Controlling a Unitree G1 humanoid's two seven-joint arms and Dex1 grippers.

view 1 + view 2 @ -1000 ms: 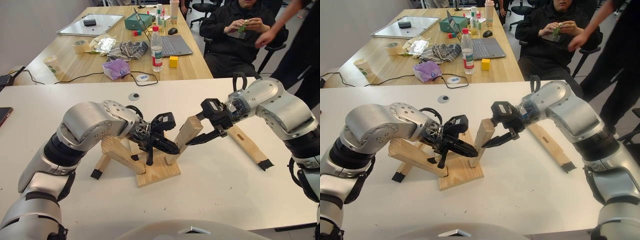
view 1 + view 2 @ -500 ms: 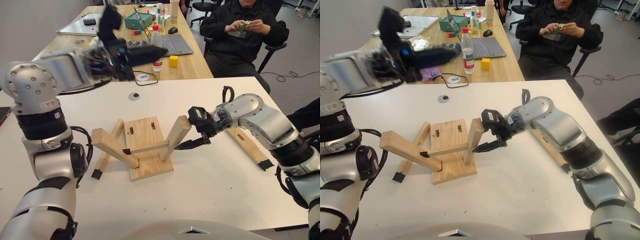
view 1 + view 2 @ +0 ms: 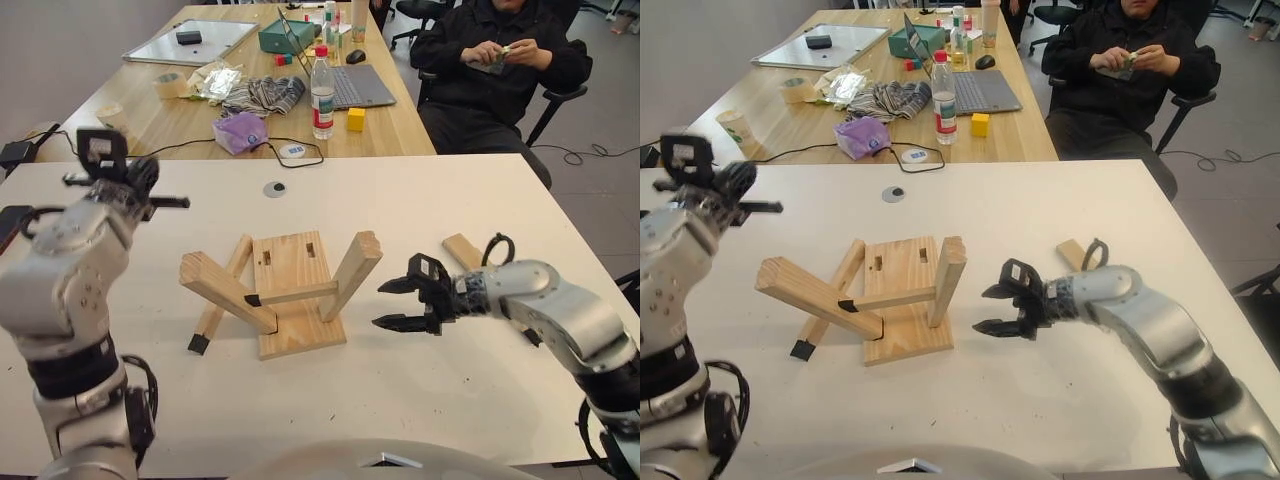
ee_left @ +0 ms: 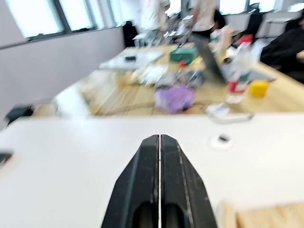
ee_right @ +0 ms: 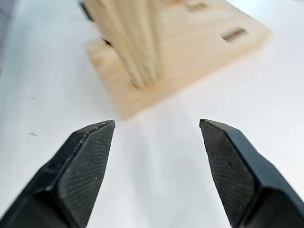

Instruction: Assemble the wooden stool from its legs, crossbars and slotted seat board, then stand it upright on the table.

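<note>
The slotted seat board lies flat on the white table. Two legs lean out of it, one to the left and one to the right, joined by a thin crossbar. A third leg with a black foot lies beside the board. A loose leg lies partly hidden behind my right arm. My right gripper is open just above the table, a short way right of the right leg, holding nothing; its wrist view faces the seat board. My left gripper is shut and empty, raised at the far left.
A small round disc sits on the white table behind the stool. The wooden table beyond carries a water bottle, a laptop, a purple bag and a yellow cube.
My right gripper has let go of the right leg and drawn back to the right, open. My left arm has swung from over the stool up and away to the far left.
</note>
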